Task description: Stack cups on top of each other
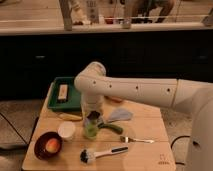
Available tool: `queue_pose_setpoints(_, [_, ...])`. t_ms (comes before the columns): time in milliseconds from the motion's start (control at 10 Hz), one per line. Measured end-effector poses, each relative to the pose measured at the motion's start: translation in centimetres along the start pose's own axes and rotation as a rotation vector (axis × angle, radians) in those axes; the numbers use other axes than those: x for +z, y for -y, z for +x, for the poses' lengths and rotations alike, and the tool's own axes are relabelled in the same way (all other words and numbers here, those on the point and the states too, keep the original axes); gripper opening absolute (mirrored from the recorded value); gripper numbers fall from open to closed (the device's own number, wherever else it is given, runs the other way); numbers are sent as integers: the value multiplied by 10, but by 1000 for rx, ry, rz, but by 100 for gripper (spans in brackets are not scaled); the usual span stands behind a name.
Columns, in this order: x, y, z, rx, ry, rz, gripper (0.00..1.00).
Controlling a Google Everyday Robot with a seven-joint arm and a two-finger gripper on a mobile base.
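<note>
Gripper (92, 119) sat low over the green cup (91, 131) on the desk (145, 156), likely to lift it onto the pale cup (66, 130) just beside. Whether it had hold could not be told.

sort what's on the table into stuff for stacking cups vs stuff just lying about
For the job: lime green cup, pale cup, gripper right over the lime green cup.
Lying about: dark red bowl, brush, fork, green tray.
</note>
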Motion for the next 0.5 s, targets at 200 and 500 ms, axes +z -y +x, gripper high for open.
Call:
queue_pose_setpoints(200, [6,6,-6,-19,43,-4,0])
queue_pose_setpoints(500, [13,10,-13,-31,65,-4,0])
